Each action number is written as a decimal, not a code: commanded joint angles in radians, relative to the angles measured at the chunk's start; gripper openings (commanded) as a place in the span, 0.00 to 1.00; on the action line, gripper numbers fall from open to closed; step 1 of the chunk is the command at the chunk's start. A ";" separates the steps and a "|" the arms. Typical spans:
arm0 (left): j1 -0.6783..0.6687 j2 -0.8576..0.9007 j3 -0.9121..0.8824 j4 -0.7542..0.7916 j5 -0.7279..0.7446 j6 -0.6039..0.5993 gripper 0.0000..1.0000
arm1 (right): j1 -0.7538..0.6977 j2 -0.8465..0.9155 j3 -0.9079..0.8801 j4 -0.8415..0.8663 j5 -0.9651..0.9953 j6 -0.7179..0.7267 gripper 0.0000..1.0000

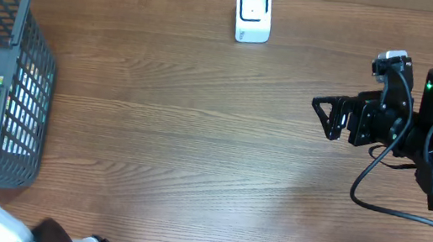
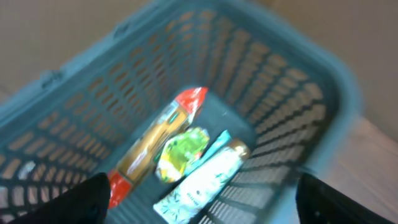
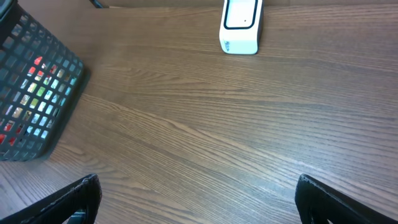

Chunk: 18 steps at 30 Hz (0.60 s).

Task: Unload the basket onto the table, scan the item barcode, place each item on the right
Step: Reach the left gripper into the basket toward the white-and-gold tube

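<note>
The items lie in a grey mesh basket [image 1: 36,45] at the table's left edge. The left wrist view looks down into the basket [image 2: 280,81]. On its floor are a red and yellow packet [image 2: 155,140], a green pouch [image 2: 183,152] and a white tube with a teal pattern [image 2: 202,180]. My left gripper [image 2: 205,198] hangs open above them, holding nothing. The white barcode scanner [image 1: 253,13] stands at the table's far edge. My right gripper [image 1: 328,115] is open and empty over the table's right side, pointing left.
The right wrist view shows bare wood below its fingers [image 3: 74,199], the scanner [image 3: 241,25] ahead and the basket [image 3: 37,93] at the far left. A black cable [image 1: 379,173] loops off the right arm.
</note>
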 commanded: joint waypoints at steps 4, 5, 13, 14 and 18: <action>0.058 0.183 -0.044 -0.008 0.052 -0.044 0.80 | -0.003 0.002 0.019 -0.001 -0.007 0.003 1.00; 0.058 0.195 -0.059 0.003 0.053 -0.035 0.78 | -0.003 0.003 0.019 -0.002 -0.007 0.003 1.00; 0.037 0.216 -0.295 0.188 0.081 0.109 0.76 | -0.003 0.022 0.019 -0.016 -0.004 0.003 1.00; 0.033 0.216 -0.332 0.216 0.101 0.134 0.79 | -0.003 0.026 0.019 -0.019 -0.004 0.003 1.00; 0.019 0.219 -0.477 0.338 0.232 0.250 0.87 | -0.003 0.051 0.019 -0.025 -0.004 0.003 1.00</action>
